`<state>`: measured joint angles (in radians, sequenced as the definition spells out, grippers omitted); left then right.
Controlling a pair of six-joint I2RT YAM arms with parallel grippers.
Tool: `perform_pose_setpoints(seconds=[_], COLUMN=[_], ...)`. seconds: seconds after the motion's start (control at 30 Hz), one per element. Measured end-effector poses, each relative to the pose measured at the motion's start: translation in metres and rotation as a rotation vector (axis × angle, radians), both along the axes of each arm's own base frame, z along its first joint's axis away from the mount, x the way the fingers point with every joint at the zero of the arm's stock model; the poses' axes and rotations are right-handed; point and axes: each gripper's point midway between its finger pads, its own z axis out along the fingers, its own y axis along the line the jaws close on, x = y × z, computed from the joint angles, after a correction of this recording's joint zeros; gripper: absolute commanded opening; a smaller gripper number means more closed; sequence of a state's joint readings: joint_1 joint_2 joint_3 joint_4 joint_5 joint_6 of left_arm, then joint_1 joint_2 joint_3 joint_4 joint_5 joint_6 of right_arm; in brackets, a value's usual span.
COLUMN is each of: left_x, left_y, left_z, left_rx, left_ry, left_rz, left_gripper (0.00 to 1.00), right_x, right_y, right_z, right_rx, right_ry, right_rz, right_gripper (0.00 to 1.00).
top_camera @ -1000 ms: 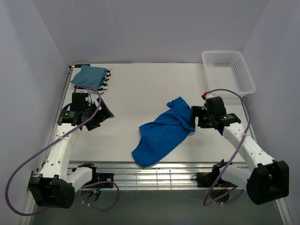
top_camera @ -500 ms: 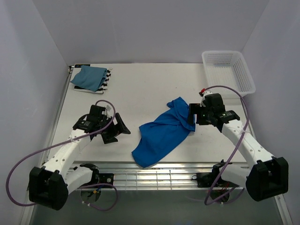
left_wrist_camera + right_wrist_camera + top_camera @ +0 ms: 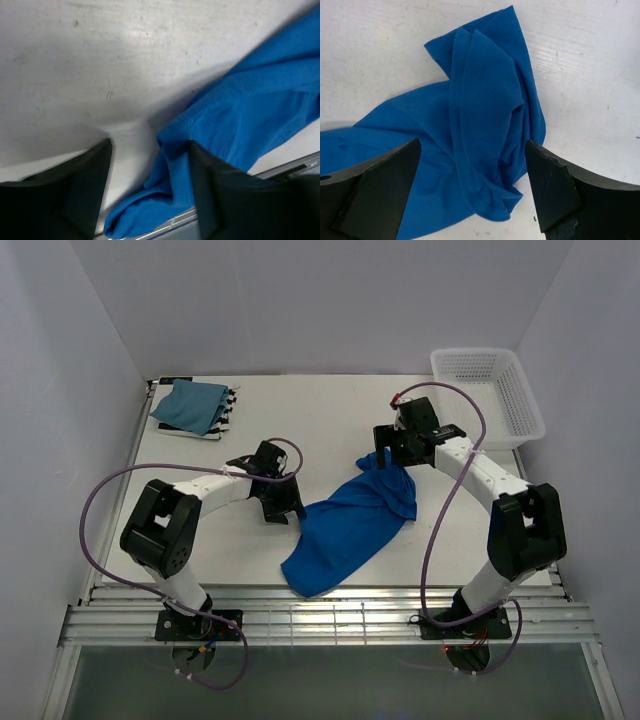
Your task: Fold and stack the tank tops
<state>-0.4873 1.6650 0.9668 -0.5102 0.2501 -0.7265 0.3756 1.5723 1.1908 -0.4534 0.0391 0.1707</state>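
Observation:
The royal blue tank top (image 3: 350,525) lies crumpled in the middle of the table. The teal-blue top (image 3: 190,403) lies folded at the back left, on the striped top (image 3: 229,406), of which only the edges show. My left gripper (image 3: 289,502) is open at the blue top's left edge. In the left wrist view (image 3: 150,195) a fold of the blue cloth (image 3: 240,120) lies between the open jaws. My right gripper (image 3: 393,453) is open over the top's bunched far end. The right wrist view (image 3: 470,190) shows that cloth (image 3: 485,115) between the spread fingers.
A white lattice basket (image 3: 490,390) stands at the back right corner. The table's front edge with metal rails (image 3: 330,615) runs just below the blue top's near end. White walls close the left, back and right sides.
My left gripper swung from the table's left side to the blue top's left edge. My right gripper moved from the top's right side to over its far end. The top has hardly moved.

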Motion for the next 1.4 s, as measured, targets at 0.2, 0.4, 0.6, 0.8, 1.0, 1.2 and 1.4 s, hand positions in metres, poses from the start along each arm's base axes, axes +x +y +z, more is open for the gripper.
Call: perform_pose_setpoints(seconds=[0.2, 0.4, 0.6, 0.8, 1.0, 1.2, 1.4], left_x=[0.012, 0.011, 0.014, 0.013, 0.007, 0.004, -0.003], left_y=[-0.012, -0.011, -0.006, -0.005, 0.007, 0.027, 0.061], left_z=[-0.016, -0.014, 0.021, 0.048, 0.062, 0.12, 0.232], left_rx=[0.008, 0.034, 0.033, 0.025, 0.059, 0.065, 0.003], left_ry=[0.012, 0.001, -0.093, -0.165, -0.191, -0.328, -0.604], left_rz=[-0.015, -0.018, -0.003, 0.0, 0.021, 0.081, 0.231], left_gripper=[0.0, 0.0, 0.0, 0.0, 0.0, 0.0, 0.0], right_x=[0.039, 0.065, 0.069, 0.07, 0.061, 0.044, 0.006], right_y=[0.011, 0.019, 0.03, 0.042, 0.033, 0.01, -0.034], right_z=[-0.025, -0.048, -0.061, -0.084, -0.086, 0.0, 0.157], right_rx=[-0.052, -0.096, -0.102, -0.123, -0.148, -0.097, 0.122], right_ry=[0.042, 0.068, 0.086, 0.125, 0.144, -0.023, -0.383], right_rz=[-0.006, -0.013, 0.009, 0.035, -0.038, -0.144, -0.245], right_gripper=[0.94, 0.96, 0.81, 0.35, 0.08, 0.08, 0.08])
